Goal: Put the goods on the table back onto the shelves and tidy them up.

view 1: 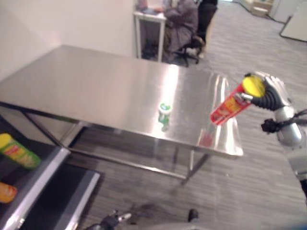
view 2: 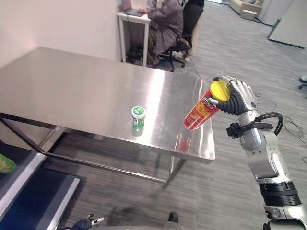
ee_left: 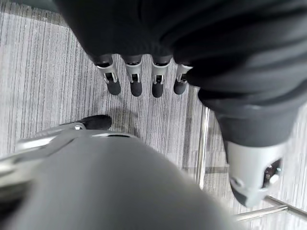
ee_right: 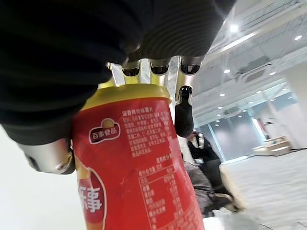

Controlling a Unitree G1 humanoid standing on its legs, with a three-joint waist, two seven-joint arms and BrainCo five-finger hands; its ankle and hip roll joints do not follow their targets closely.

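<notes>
A red chip can with a yellow lid (view 2: 203, 109) hangs tilted above the right end of the steel table (view 2: 81, 86), lid end up. My right hand (view 2: 238, 98) is shut on its lid end; the same red can (ee_right: 139, 163) sits under curled fingers (ee_right: 183, 115) in the right wrist view. A small green-capped bottle (view 2: 138, 118) stands upright near the table's front edge, left of the can. My left hand (ee_left: 144, 72) hangs low over the floor, fingers straight and holding nothing.
A dark shelf unit (view 1: 33, 177) stands at the lower left, with a yellow-green can (view 1: 18, 151) and an orange item (view 1: 6, 191) standing on it. A person sits in a chair (view 1: 184, 24) at a white desk (view 1: 149, 21) beyond the table.
</notes>
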